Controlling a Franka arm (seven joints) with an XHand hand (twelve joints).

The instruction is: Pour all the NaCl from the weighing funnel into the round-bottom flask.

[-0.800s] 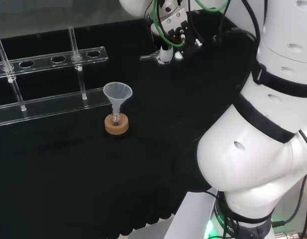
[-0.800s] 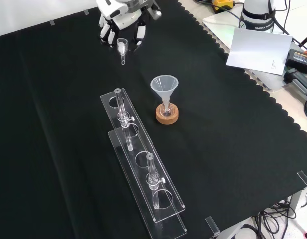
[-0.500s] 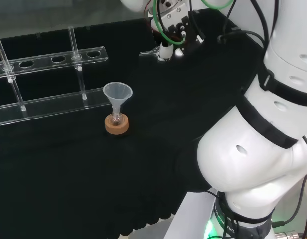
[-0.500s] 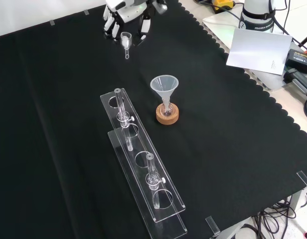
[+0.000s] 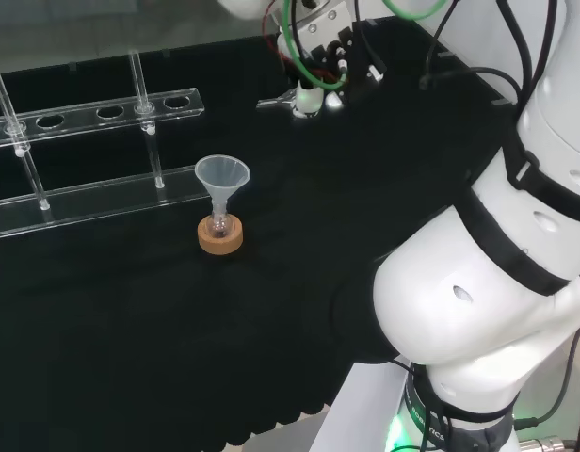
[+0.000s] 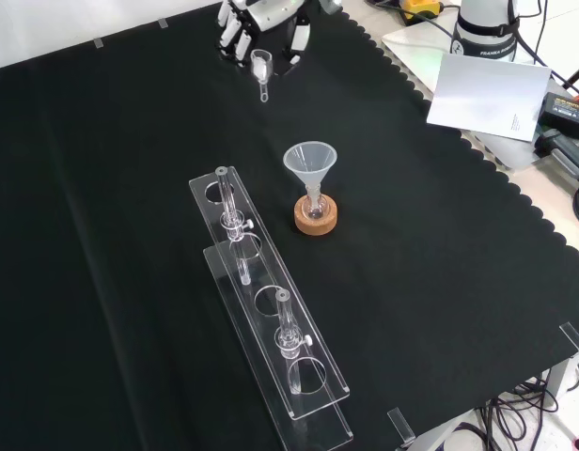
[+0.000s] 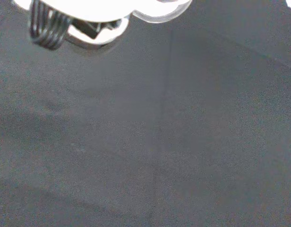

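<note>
Front view: black cloth (image 6: 101, 235) w/ scalloped edge, papers (image 6: 482, 99) beyond.

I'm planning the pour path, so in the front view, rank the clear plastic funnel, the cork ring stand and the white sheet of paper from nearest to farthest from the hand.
From the hand:
1. Clear plastic funnel, middle.
2. Cork ring stand, just below it.
3. White sheet of paper, far right.

In the front view the hand (image 6: 266, 19) hangs at the worktop's (image 6: 101, 188) far edge. Between it and the funnel (image 6: 310, 162), which stands in the flask (image 6: 314, 212) on its cork ring (image 6: 316, 220), bare cloth lies open. To the funnel's left the clear rack (image 6: 271, 310) with upright posts stretches away toward the near edge, blocking that side. Right of the funnel the cloth is open.
</note>
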